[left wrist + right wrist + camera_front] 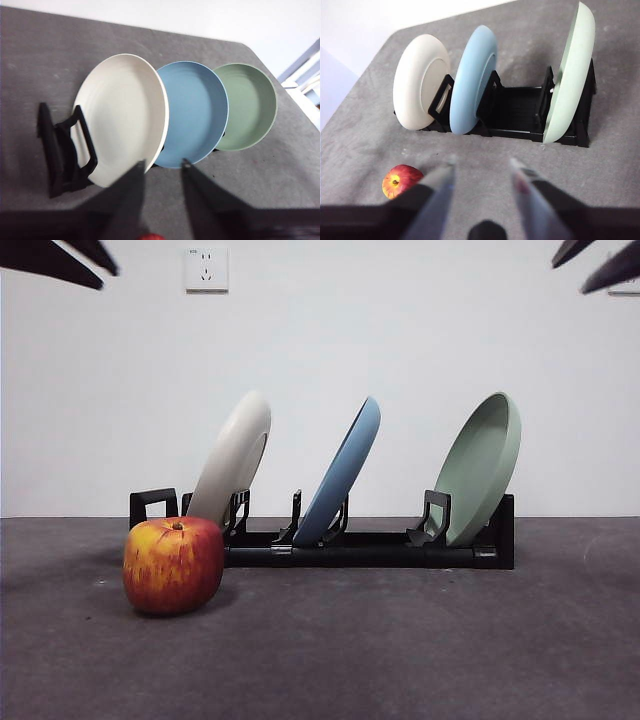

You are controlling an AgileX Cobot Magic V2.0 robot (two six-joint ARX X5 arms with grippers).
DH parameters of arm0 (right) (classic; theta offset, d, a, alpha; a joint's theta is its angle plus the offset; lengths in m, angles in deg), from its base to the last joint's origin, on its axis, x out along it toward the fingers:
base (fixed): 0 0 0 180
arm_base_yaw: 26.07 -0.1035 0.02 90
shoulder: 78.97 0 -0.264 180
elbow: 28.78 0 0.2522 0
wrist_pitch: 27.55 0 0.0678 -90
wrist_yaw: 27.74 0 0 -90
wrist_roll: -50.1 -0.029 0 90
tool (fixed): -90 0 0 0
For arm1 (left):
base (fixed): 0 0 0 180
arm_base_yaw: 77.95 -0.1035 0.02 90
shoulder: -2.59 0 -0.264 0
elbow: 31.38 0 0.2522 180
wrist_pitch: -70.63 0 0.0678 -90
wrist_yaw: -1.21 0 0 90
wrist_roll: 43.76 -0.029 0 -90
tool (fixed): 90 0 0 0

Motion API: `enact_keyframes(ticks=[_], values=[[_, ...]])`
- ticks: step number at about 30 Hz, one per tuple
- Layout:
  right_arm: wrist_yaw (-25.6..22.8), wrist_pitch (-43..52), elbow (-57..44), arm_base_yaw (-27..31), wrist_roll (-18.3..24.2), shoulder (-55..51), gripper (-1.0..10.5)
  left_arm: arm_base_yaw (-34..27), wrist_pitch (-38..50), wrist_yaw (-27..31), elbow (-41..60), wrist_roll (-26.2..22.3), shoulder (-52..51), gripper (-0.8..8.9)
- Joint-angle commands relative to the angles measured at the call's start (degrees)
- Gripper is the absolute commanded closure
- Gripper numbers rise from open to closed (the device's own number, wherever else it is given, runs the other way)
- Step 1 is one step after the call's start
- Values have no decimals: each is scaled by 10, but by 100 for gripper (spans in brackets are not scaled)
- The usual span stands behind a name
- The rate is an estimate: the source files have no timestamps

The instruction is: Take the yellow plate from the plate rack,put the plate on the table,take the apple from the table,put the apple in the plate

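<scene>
The yellow plate [234,454], cream coloured, leans in the left slot of the black plate rack [350,545]. It also shows in the left wrist view [125,115] and the right wrist view [417,87]. The red and yellow apple [173,564] stands on the table [400,640] in front of the rack's left end; the right wrist view shows it too [400,181]. My left gripper [162,165] is open, high above the plates. My right gripper [481,162] is open, high above the table before the rack. Both show only as dark tips in the front view's top corners.
A blue plate [345,472] leans in the rack's middle slot and a pale green plate [484,462] in its right slot. A white wall with a socket [206,269] stands behind the table.
</scene>
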Motion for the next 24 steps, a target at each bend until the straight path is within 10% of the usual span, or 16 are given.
enact_keyframes(ticks=[1, 24], values=[[0, 1, 4, -5, 7, 9, 626, 15, -13, -4, -44, -19, 51, 549], [-2, 1, 4, -8, 7, 17, 631, 118, 6, 54, -219, -21, 348, 563]])
